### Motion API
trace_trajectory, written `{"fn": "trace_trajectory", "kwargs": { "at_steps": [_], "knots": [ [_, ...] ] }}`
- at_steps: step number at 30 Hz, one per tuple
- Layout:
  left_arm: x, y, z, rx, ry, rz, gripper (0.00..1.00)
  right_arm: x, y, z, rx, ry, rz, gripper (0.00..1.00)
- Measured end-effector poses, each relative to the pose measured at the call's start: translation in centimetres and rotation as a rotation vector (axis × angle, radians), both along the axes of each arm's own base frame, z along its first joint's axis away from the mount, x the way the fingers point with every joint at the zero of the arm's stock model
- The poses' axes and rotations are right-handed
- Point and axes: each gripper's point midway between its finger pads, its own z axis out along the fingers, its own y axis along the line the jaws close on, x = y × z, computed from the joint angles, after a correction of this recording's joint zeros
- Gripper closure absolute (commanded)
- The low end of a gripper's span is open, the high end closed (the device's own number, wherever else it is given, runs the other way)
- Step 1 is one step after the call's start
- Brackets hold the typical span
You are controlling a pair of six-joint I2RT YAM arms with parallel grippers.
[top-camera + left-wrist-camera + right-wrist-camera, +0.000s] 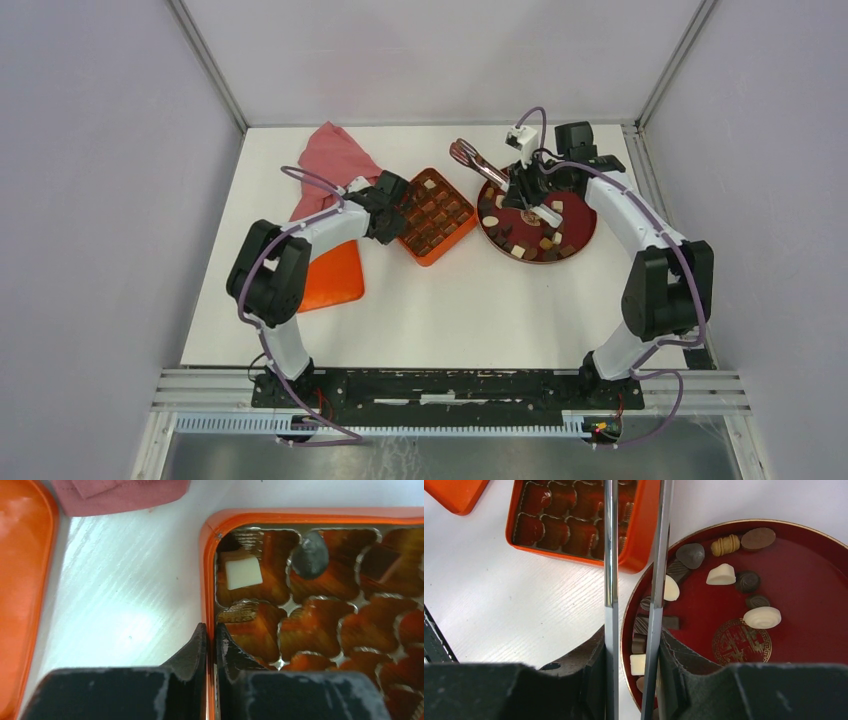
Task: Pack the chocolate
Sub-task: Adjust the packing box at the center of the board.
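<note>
We see a white table enclosed by grey walls. The left gripper is pinched closed on the box; the right gripper clamps tongs.

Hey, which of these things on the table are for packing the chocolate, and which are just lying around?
For the job: chocolates, orange box, red plate, tongs.
Lying about: pink cloth, orange lid.

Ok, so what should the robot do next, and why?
Probably the right hand should lower its tongs onto the white chocolate beside the blade on the red plate. Nothing shows between the blades, the left hand pinches the rim of the orange box to steady it, and many of its cells are bare.
</note>
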Motion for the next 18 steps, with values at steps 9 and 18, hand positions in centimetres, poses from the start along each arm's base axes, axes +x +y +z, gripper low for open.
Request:
{"fn": "trace_trajectory", "kwargs": {
  "at_steps": [9,18],
  "knots": [
    [-0.7,1.4,0.5,0.133,0.005,-0.112,0.98,-0.2,-0.7,0.3,0.007,-0.006,-0.015,0.62],
    [-1.3,1.9,4.7,0.343,-0.125,-0.249,0.98,-0.2,-0.7,0.4,0.019,-0.003,-0.017,0.62]
  ]
}}
